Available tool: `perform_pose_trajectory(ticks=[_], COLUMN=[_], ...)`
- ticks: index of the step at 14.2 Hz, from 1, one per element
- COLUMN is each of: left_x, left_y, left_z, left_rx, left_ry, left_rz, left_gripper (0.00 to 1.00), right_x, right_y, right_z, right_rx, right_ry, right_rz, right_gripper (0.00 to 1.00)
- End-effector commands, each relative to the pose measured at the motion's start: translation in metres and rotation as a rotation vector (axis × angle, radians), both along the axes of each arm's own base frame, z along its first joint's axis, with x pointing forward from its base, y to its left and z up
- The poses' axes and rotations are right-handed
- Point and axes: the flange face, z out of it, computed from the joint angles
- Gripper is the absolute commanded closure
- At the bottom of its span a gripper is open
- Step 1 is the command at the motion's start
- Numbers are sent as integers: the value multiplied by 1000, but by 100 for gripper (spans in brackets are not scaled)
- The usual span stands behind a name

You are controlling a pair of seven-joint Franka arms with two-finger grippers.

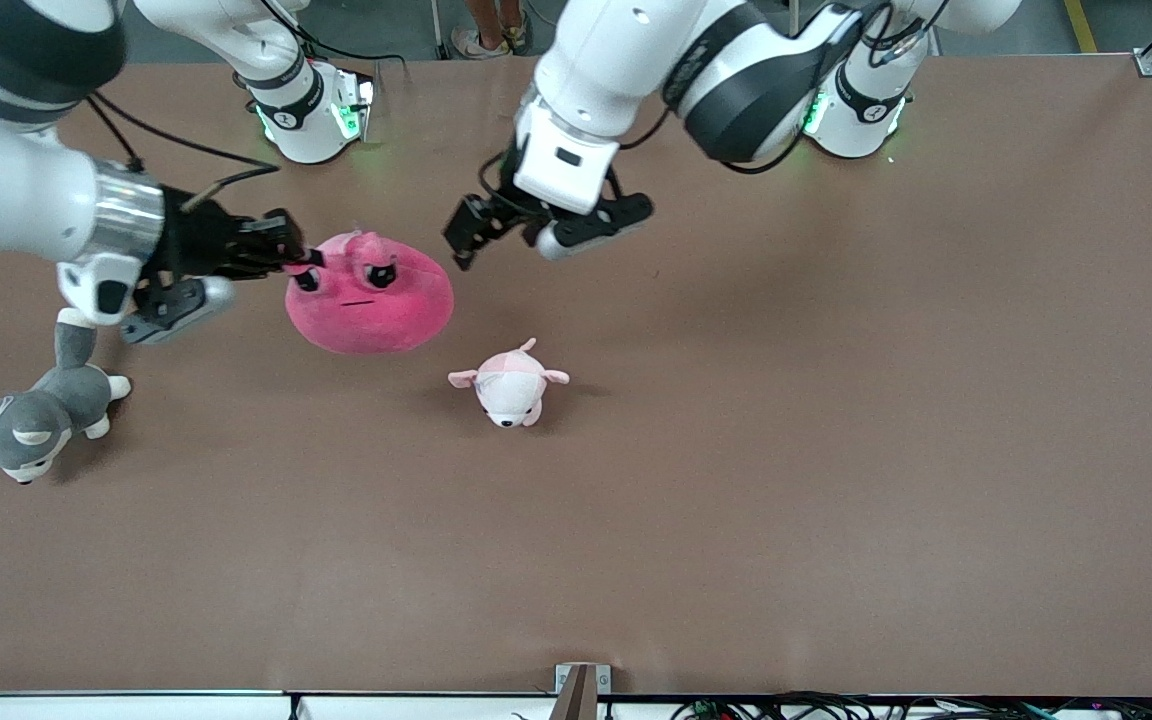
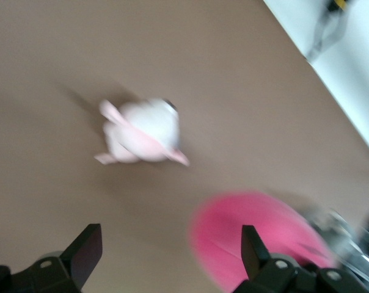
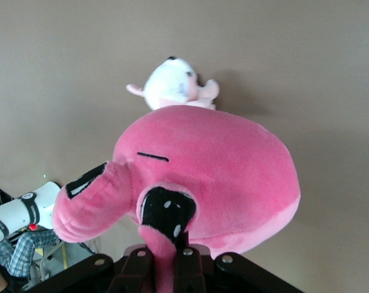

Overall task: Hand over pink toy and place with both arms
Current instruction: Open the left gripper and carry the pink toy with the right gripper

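Front view first: nearest my camera I see a grey plush at the right arm's end of the table, and a pale pink plush mid-table. Just farther hangs the pink toy, lifted off the table. My right gripper pinches a flap by its eye. My left gripper hovers beside the toy, fingers spread apart, empty.
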Motion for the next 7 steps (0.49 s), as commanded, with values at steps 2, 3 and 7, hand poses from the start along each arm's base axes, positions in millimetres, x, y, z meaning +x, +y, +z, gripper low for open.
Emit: perform_pose_trajectory(ticks=[2,3,7], left_x=[32,46,103], left_y=[61,81,189], left_z=[-15,-24,-37], left_rx=[208,239,368], left_ry=[7,18,59], left_rz=[-86,-121,-253], left_gripper=[0,0,0], right_x=[5,7,26], right_y=[-51,-64,-128], right_z=[-9,-11,-60], right_rx=[-177,-191,-156], right_ry=[-21,-17,39], right_rz=[-14,-30,-27], right_gripper=[100,100,100])
